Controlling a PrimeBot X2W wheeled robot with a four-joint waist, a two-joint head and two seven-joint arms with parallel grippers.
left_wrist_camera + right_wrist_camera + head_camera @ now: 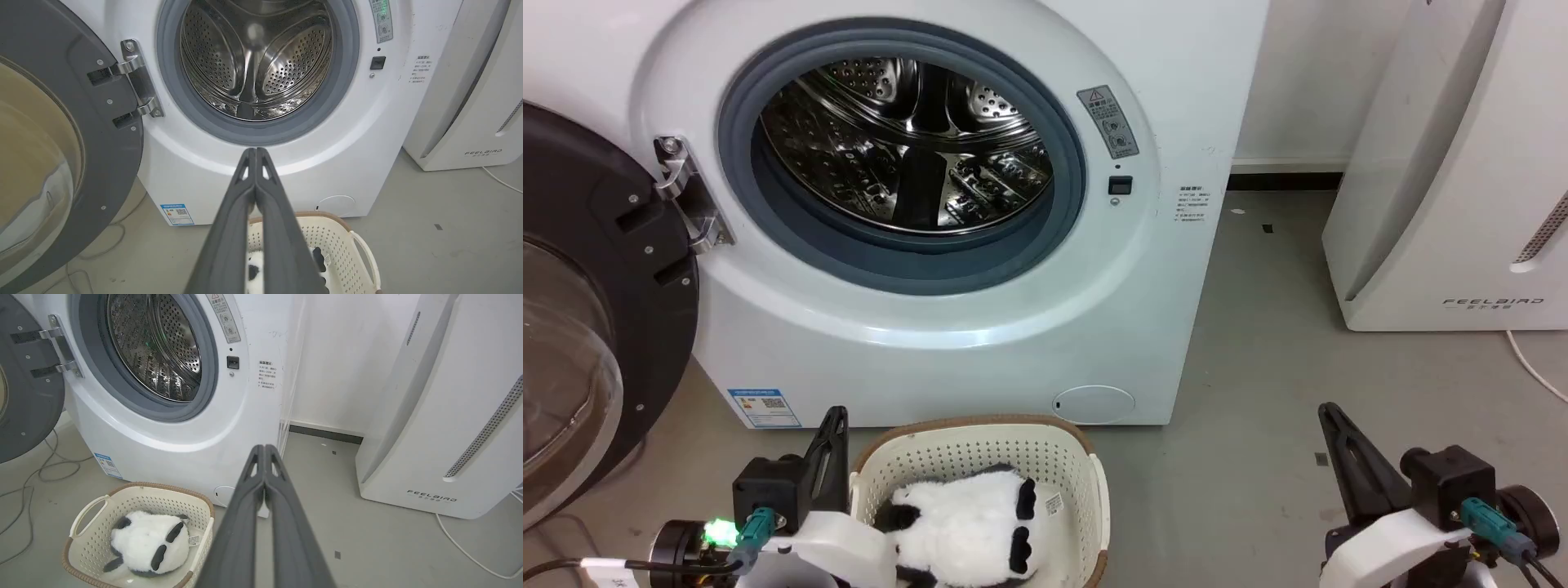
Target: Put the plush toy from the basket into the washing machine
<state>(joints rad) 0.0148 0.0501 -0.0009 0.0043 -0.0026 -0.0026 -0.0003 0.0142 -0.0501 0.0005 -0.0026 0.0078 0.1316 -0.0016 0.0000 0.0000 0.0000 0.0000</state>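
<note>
The fluffy white, black-patched plush toy (149,543) lies in the cream perforated plastic basket (163,486), just right of the left pincer (255,151) and well left of the right pincer (264,447). Both pincers' long dark fingers press together, empty. Ahead of them, the white washing machine (931,343) shows its shiny perforated steel drum (907,139).

The washing machine (980,351) is white, with a blue-grey gasket (898,269), a shiny silver drum (907,147) dotted all over with small holes, a black-framed door (629,245) and a blue-and-white sticker (764,407). The basket (980,453) is cream with a brown rim and a regular grid of round holes, and the plush toy (968,523) is fluffy white with black patches. The left gripper (255,152) and right gripper (264,448) are dark grey, a green light (719,532) glows at the left wrist, the floor (1258,408) is plain grey, and the appliance (1445,204) is white with grey lettering and a strip of fine dots.
</note>
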